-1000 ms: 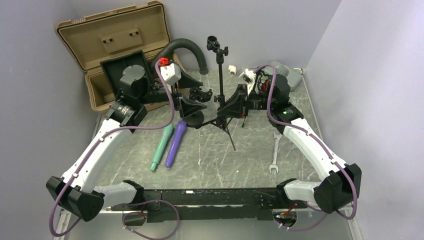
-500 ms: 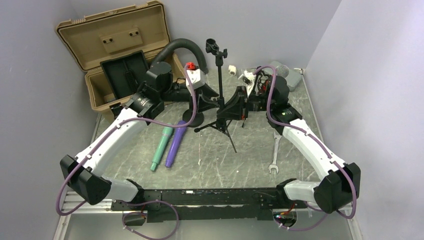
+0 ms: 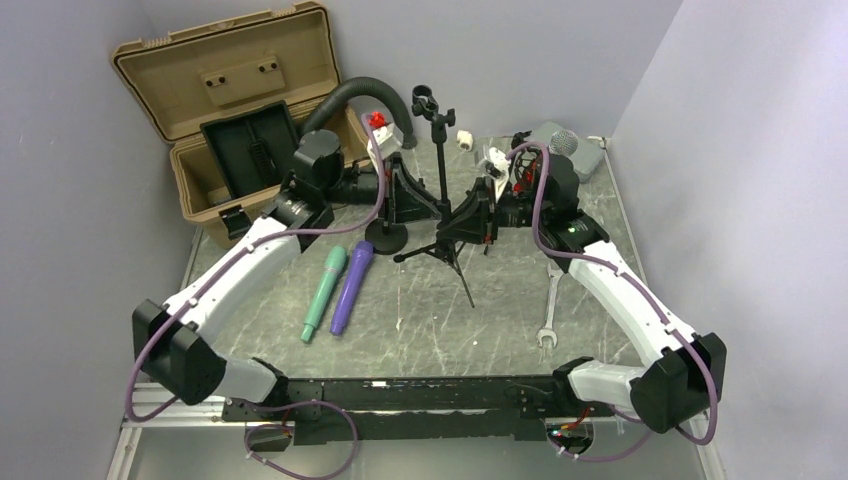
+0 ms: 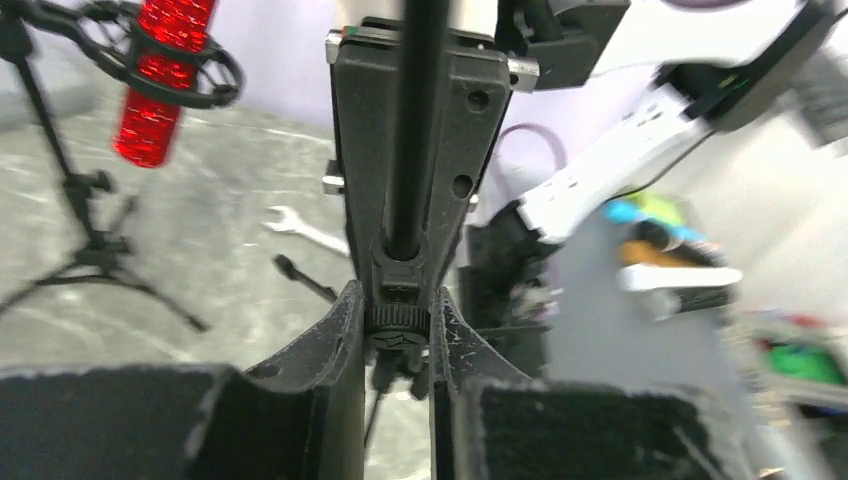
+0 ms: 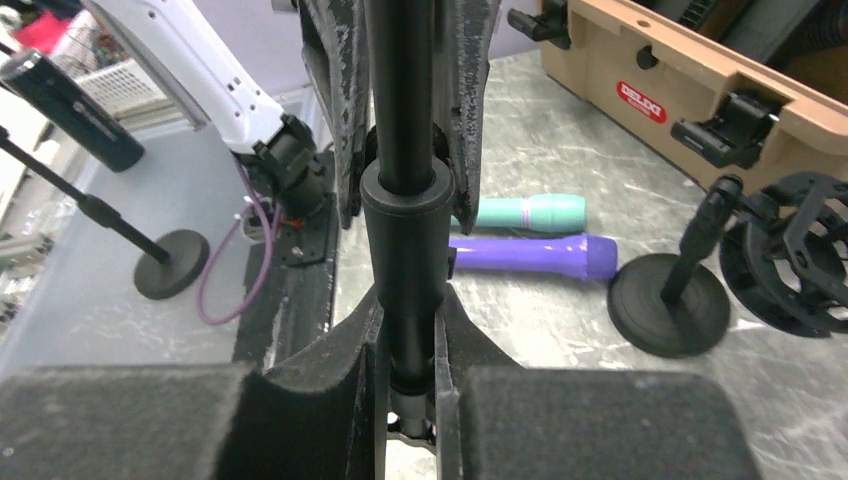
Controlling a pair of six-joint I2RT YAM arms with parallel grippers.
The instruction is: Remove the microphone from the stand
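A black tripod stand (image 3: pixel 441 165) stands mid-table with a black clip (image 3: pixel 428 100) at its top. What the clip holds I cannot tell. My left gripper (image 3: pixel 437 208) reaches in from the left and is shut on the stand's knurled collar (image 4: pixel 397 322). From the right, my right gripper (image 3: pixel 448 222) is shut on the same pole (image 5: pixel 402 120) just under a thick sleeve (image 5: pixel 405 235). In the left wrist view a red microphone (image 4: pixel 165 60) sits in a black ring mount on another thin tripod stand (image 4: pixel 60 170) at the upper left, apart from both grippers.
A tan case (image 3: pixel 230 110) lies open at the back left, beside a black hose (image 3: pixel 365 95). A round-base stand (image 3: pixel 385 238), a teal microphone (image 3: pixel 322 295) and a purple microphone (image 3: pixel 350 285) are left of the tripod. A wrench (image 3: pixel 548 305) lies to the right. A grey microphone head (image 3: pixel 562 140) is at the back right.
My left arm swung right, away from the round-base stand, and its jaws closed on the tripod stand's pole. The right gripper kept its hold and barely moved.
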